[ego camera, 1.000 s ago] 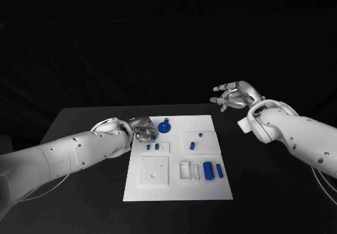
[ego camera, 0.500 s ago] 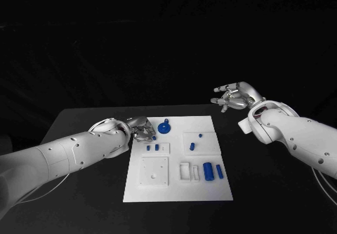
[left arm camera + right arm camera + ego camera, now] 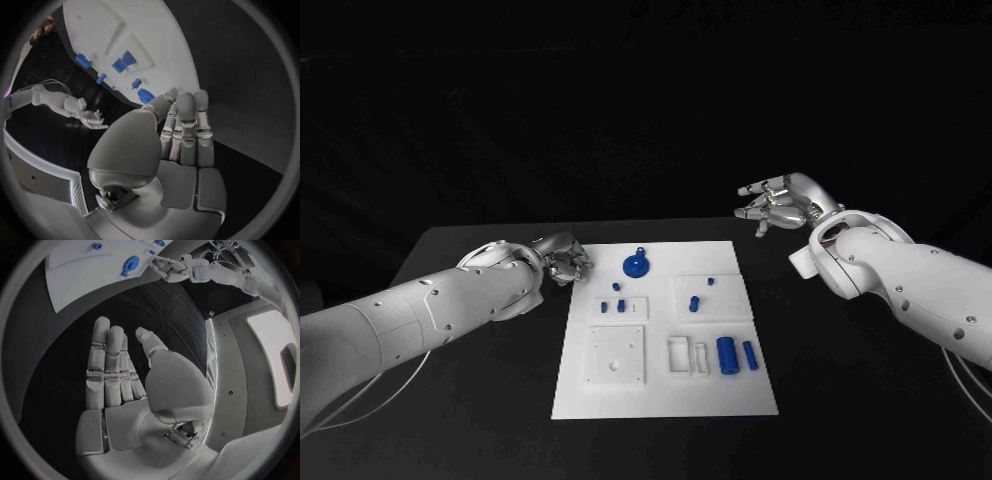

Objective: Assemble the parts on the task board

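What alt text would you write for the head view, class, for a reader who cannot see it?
A white task board lies on a black table with small blue parts on it. The left hand is at the board's far left corner, holding nothing; the right hand is raised, empty, beyond its far right corner.

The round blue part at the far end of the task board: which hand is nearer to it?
Left. The left hand sits just off the board's edge beside the round blue part; the right hand is raised beyond the board's far right corner.
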Available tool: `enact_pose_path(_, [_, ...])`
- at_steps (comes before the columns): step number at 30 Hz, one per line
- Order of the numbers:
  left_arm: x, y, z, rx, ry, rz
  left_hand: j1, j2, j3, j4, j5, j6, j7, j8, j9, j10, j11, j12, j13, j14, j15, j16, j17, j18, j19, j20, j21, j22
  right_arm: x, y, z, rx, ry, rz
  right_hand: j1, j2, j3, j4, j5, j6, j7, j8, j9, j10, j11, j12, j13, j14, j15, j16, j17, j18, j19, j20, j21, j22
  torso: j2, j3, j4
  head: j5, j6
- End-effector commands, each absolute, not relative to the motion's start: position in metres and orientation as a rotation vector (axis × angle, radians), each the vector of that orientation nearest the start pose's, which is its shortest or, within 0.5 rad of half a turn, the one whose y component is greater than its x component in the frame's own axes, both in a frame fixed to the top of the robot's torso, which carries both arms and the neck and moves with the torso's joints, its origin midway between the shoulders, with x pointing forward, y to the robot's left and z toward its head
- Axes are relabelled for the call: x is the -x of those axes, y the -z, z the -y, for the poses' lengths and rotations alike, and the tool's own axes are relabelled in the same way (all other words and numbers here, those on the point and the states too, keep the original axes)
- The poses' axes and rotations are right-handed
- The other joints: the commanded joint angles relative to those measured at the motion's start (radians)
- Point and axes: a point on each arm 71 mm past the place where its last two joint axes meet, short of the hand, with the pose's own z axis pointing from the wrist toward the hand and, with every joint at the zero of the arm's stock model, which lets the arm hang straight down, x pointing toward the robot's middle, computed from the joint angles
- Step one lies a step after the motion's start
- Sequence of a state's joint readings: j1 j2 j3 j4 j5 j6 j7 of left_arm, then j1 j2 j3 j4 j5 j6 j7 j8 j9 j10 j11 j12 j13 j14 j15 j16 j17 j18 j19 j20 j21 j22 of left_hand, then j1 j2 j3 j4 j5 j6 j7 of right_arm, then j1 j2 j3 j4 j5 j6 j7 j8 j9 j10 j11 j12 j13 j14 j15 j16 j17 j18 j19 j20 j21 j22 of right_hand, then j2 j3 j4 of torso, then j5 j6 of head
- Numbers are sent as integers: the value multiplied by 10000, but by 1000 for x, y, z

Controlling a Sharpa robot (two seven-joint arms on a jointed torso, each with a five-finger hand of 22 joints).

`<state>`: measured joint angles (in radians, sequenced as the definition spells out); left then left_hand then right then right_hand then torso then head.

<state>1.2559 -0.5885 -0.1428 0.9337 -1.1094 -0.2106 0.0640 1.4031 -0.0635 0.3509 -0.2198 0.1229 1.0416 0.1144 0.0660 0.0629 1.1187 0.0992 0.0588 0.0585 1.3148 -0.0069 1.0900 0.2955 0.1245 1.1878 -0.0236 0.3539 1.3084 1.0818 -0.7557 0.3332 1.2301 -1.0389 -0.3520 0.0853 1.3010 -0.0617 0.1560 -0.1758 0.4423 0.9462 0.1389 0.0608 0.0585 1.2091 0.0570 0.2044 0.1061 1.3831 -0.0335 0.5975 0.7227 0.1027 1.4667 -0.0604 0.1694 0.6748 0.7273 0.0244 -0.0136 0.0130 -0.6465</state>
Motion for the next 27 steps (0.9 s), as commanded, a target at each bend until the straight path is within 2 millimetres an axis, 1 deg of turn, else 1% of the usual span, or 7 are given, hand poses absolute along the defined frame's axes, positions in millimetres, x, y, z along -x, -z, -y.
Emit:
enact_pose_path(1, [-580,211,-260,3367,6985,-17390,-407,140,-61,298,-245,10,209,-38,-4,247,-17,-5,-9,-310,5,-336,-134,16,-314,52,-160,105,-553,138,263,-3917,-8970,-14878,-383,-7,824,-379,-110,550,17,-55,14,244,84,-999,-401,310,-13,378,225,388,400,7,767,474,-11,0,25,-178,120])
enact_pose_path(4, [-583,201,-271,5126,8082,-16710,-819,261,-645,926,-483,-36,194,45,5,329,-9,40,12,-770,48,-1705,-723,-337,-688,137,-1324,-891,-552,144,259,-3232,-8597,-15473,-663,-105,1599,-712,-296,994,-55,-4,36,-106,193,-1426,-461,745,-35,768,456,561,426,10,1536,881,-24,-17,-2,-325,184])
enact_pose_path(9, [-583,192,-281,8604,10093,-15783,-891,393,-1154,1361,-562,-55,214,56,10,407,-4,10,-2,-833,154,-3424,-1311,-638,-691,209,-2667,-2284,-549,152,251,-1940,-7511,-16002,-811,-64,1971,-762,-870,1272,-122,24,50,-235,192,-1437,-467,752,5,944,580,630,412,68,1835,1001,-33,-11,2,-361,283])
enact_pose_path(16, [-576,174,-280,10879,12234,-14768,-967,602,-1625,1564,-744,-67,225,70,3,-118,256,27,2,-2477,929,-6371,-2304,-1033,-2503,857,-2964,-4461,-543,164,236,-241,-5510,-16632,-828,-349,2716,-677,-1888,1529,-179,10,46,-536,256,-1445,-477,687,59,1044,544,599,350,118,1991,1012,-19,-27,35,-424,300])
enact_pose_path(19, [-572,167,-276,10899,12617,-14608,-835,609,-1769,1467,-724,-152,210,44,2,-830,397,47,10,-2657,1155,-7396,-2317,-969,-2846,1090,-2941,-5220,-541,168,230,231,-4905,-16787,-791,-506,2715,-509,-2207,1508,-177,13,44,-709,298,-1440,-479,686,88,1021,477,572,352,153,1938,954,-22,-33,40,-391,321])
enact_pose_path(20, [-570,165,-274,10871,12743,-14568,-766,728,-2088,1411,-657,-164,300,92,-1,-890,448,48,-1,-2110,1255,-8822,-2245,-697,-2800,1318,-2896,-6537,-541,169,228,377,-4729,-16820,-734,-570,2725,-436,-2256,1523,-180,14,44,-716,302,-1439,-478,669,94,1006,444,558,347,160,1910,925,-26,-28,40,-385,323])
enact_pose_path(27, [-560,154,-260,10628,13330,-14372,-629,856,-2338,1189,-735,-153,252,63,-10,-854,477,45,-5,-1615,1263,-9951,-2194,-780,-2350,1271,-2874,-8518,-537,179,211,1158,-4028,-17007,-443,-905,2898,-10,-2387,1578,-190,11,44,-696,295,-1443,-480,628,84,1050,282,532,357,144,1823,804,-25,-48,101,-389,315])
